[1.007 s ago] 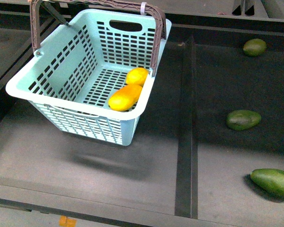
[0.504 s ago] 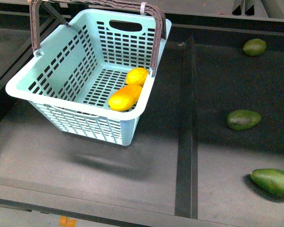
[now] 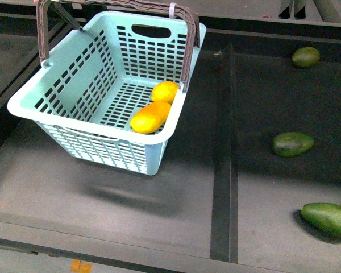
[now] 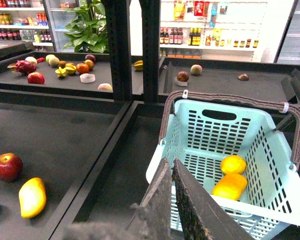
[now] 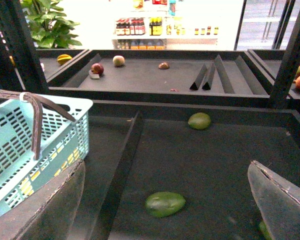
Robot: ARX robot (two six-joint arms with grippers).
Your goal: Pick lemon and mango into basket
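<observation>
The pale teal basket [image 3: 28,108] stands tilted on the left part of the dark shelf, with its brown handles raised. Inside it, against the right wall, the lemon [image 3: 165,91] lies touching the mango [image 3: 150,118]. The left wrist view shows the basket [image 4: 225,130] with the lemon [image 4: 233,164] and the mango [image 4: 230,185] in it. My left gripper [image 4: 171,161] is shut and holds nothing, well short of the near rim. My right gripper [image 5: 166,167] is open and empty over the right compartment, and the basket [image 5: 65,120] shows at one side. Neither arm appears in the front view.
Three green fruits [image 3: 305,57] [image 3: 292,144] [image 3: 328,219] lie in the right compartment, beyond a dark divider [image 3: 223,159]. In the left wrist view a red apple [image 4: 6,166] and another yellow elongated fruit [image 4: 32,197] lie on the neighbouring shelf. Black posts [image 4: 117,50] rise behind the basket.
</observation>
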